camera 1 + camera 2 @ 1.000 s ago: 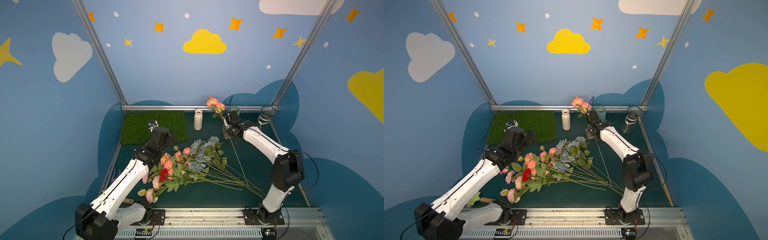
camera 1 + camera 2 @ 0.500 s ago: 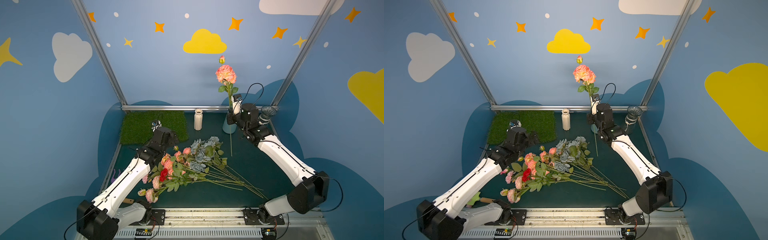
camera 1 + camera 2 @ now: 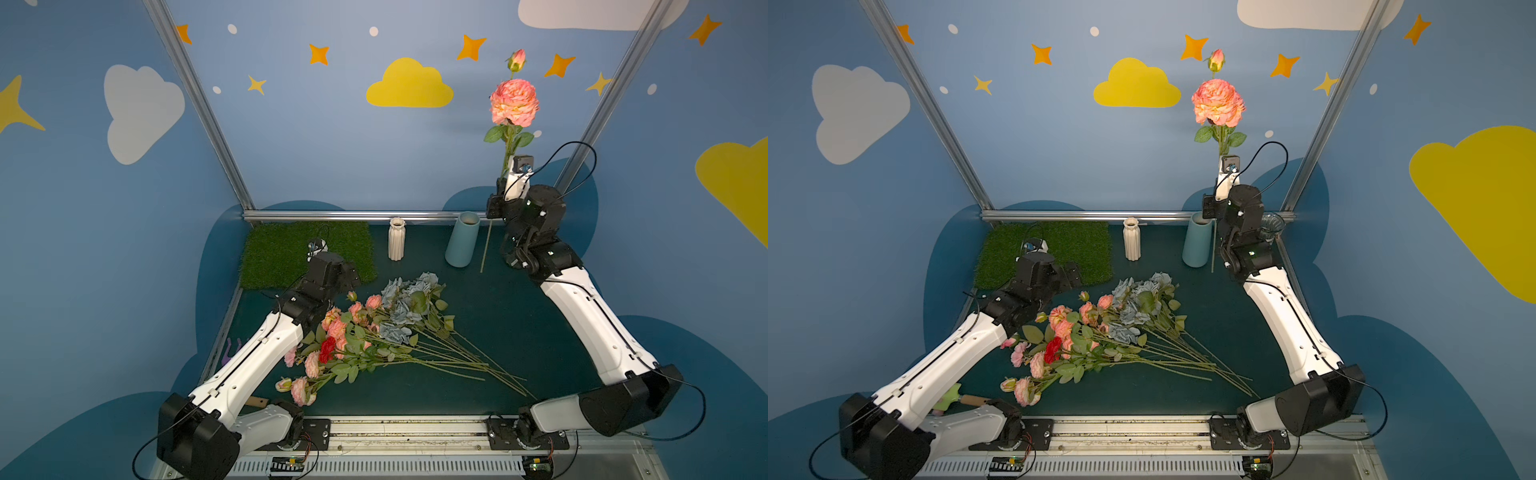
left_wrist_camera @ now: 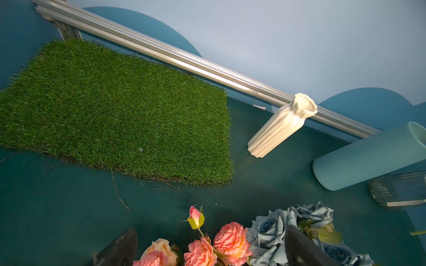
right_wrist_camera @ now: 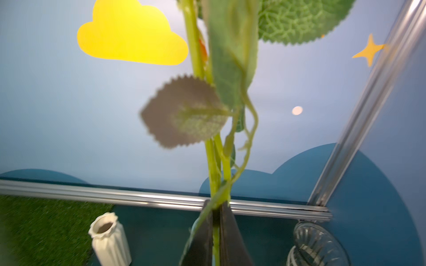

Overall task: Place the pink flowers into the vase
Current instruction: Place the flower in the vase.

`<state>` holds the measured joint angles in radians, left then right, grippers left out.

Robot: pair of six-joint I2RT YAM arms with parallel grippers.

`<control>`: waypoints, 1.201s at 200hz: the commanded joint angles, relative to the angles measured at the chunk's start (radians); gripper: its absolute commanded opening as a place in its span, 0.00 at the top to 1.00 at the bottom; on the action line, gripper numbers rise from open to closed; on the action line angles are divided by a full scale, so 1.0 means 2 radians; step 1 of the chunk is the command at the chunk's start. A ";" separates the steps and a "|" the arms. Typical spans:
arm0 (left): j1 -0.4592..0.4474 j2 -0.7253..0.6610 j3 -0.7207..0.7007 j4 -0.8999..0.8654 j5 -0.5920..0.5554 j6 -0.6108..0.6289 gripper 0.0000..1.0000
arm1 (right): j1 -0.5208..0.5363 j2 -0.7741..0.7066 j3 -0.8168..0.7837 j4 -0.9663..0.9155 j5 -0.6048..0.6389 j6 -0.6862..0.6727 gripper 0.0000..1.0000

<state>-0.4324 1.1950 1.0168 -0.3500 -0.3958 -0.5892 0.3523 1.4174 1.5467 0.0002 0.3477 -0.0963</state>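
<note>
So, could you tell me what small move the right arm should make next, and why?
Probably lift straight up. The right gripper is shut on the upright pink flower, but its stem end hangs beside the blue vase, below the rim, so it must clear the glass vase's rim before moving over the mouth.

Blue cloud-and-star walls [image 3: 332, 145], teal tabletop [image 3: 498, 311].

1. Both top views: high at the front, looking down over the whole counter [image 3: 498, 320]; nearly identical coverage.
2. Left wrist view: low, close, facing grass mat [image 4: 115, 110], white ribbed vase [image 4: 280, 126].
3. Right wrist view: closest, tilted upward; shares that vase [image 5: 110, 241].
</note>
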 commanded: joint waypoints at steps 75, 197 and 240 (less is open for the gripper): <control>0.004 0.017 -0.001 0.017 0.029 0.009 0.00 | -0.045 -0.001 -0.023 0.215 0.100 -0.119 1.00; 0.013 0.044 -0.002 0.029 0.050 0.007 0.00 | -0.052 0.059 0.026 0.307 0.118 -0.181 1.00; 0.015 0.049 -0.005 0.037 0.059 0.006 0.00 | -0.055 0.087 -0.003 0.374 0.120 -0.200 1.00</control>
<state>-0.4091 1.2793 1.0168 -0.2970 -0.2985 -0.5831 0.2485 1.5658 1.5661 0.6132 0.5682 -0.4606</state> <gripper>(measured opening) 0.996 0.079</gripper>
